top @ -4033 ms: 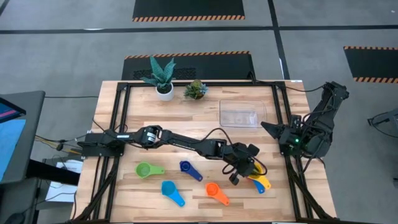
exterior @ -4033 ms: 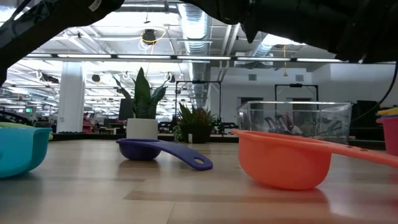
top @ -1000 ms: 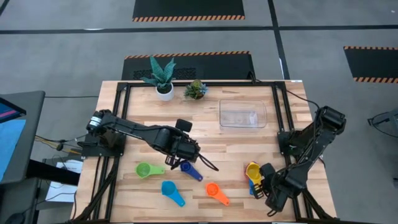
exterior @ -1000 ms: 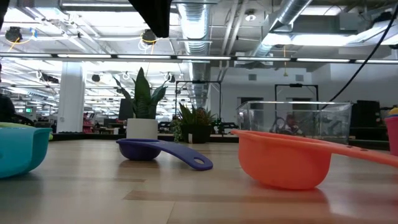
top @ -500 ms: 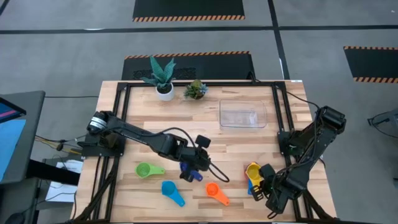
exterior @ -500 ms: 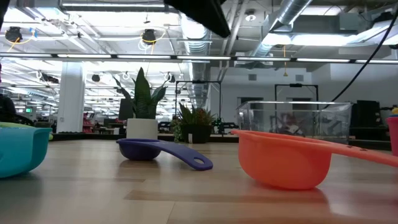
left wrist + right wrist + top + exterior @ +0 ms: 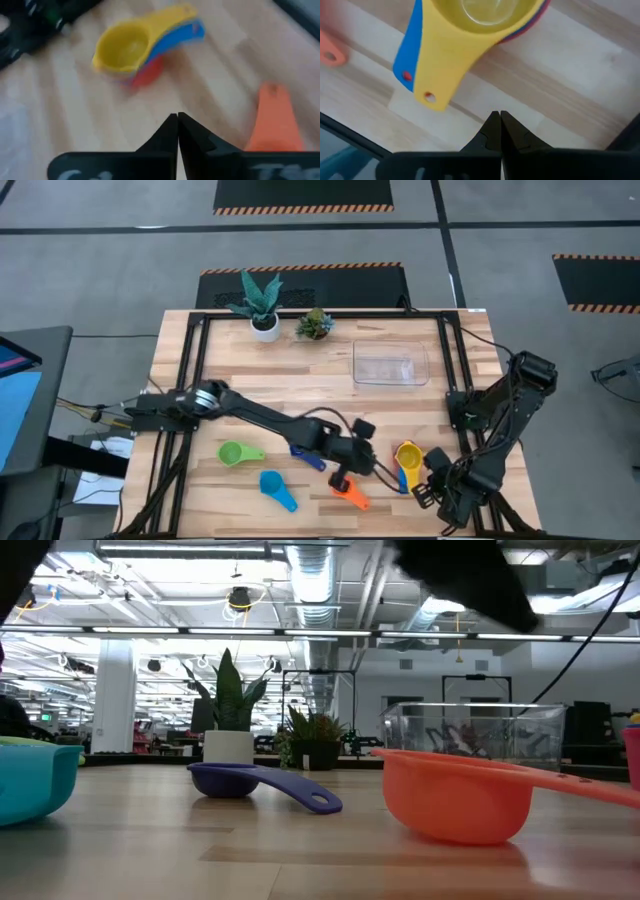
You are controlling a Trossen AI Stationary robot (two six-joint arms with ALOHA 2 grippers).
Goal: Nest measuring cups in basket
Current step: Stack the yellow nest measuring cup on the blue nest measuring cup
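high view shows the left gripper [image 7: 345,476] has swung from the dark blue cup [image 7: 303,451] to above the orange cup [image 7: 345,489] and pinched empty, right gripper [image 7: 428,492] closed beside the yellow stack [image 7: 406,454], basket [image 7: 390,364] unfilled.

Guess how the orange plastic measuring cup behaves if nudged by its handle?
The orange plastic measuring cup likely pivots or slides: it looks small and light, and the low view shows it resting on a rounded bowl with its handle off the wood table. Probably stiff, being moulded plastic.
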